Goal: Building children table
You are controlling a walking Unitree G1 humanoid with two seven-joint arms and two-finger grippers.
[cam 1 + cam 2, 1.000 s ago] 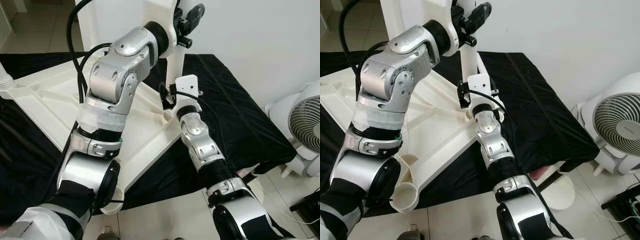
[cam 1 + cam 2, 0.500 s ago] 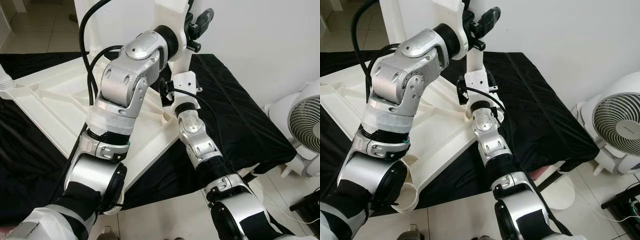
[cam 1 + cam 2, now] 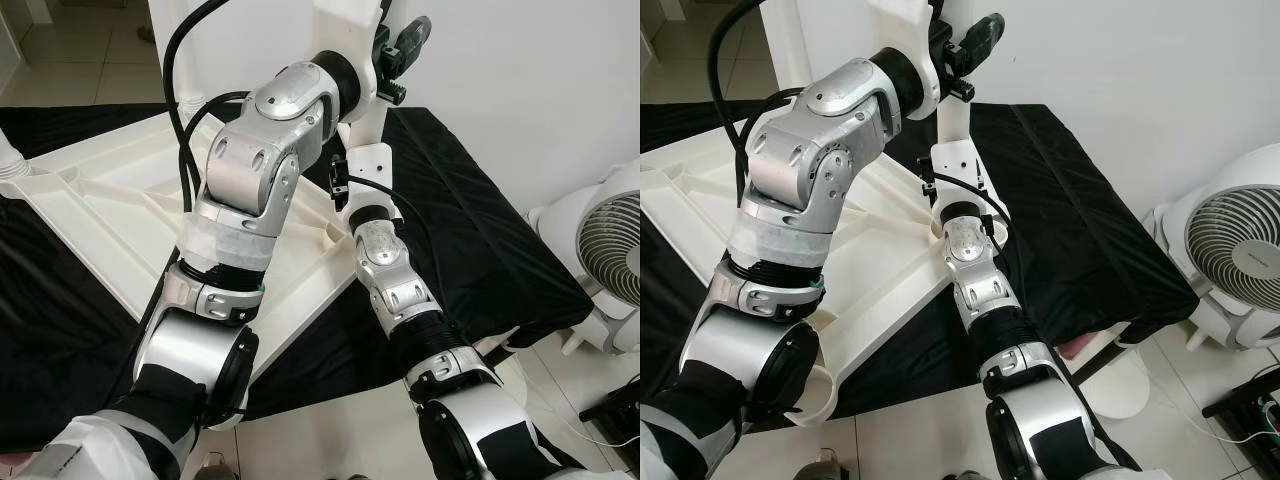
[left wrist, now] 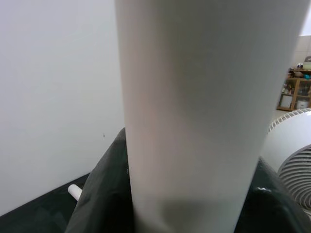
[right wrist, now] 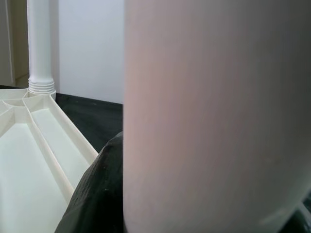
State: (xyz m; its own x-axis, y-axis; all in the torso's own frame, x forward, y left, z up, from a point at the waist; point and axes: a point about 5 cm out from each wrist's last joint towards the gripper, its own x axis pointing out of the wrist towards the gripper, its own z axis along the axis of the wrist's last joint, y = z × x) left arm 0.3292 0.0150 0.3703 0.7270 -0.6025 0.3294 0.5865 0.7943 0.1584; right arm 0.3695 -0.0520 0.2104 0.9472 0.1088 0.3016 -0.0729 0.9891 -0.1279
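Lying upside down on a black cloth [image 3: 480, 230], a white tabletop [image 3: 110, 215] has an upright white leg [image 3: 952, 95] at its right corner. Both the left gripper [image 3: 398, 55] and the right gripper [image 3: 340, 180] clasp that leg.

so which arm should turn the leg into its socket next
Probably the right. Its claw sits low on the white table leg, just above the upturned tabletop, near the socket. The left claw grips higher up, better for keeping the leg upright.
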